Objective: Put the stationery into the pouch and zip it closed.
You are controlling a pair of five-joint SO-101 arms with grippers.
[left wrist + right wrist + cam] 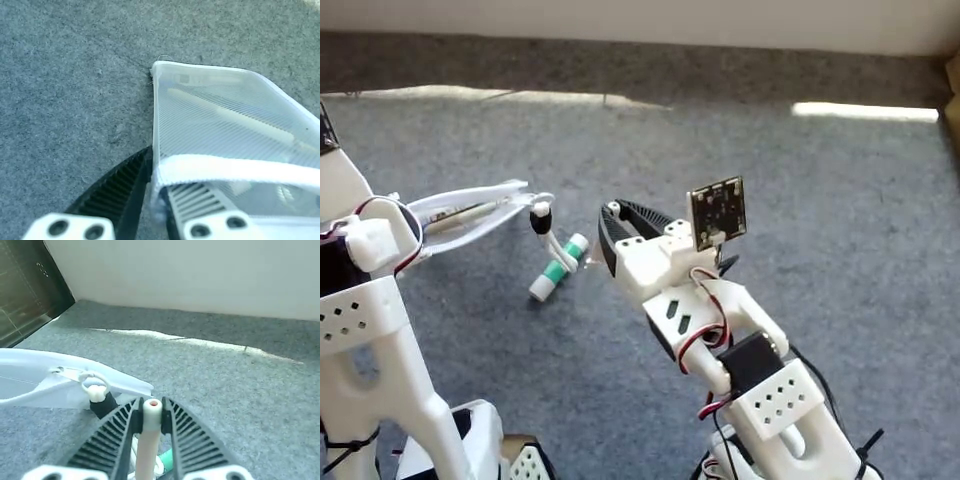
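Left wrist view gives us the pouch (225, 130) pinched at its edge between the closed fingers of the left gripper (156, 172), a pale pen (235, 117) dim through the mesh. Our right gripper (152, 407) clamps a thin white stick (146, 450) beside the zip pull (95, 387). A green-white marker (556, 270) lies beneath, partly hidden.
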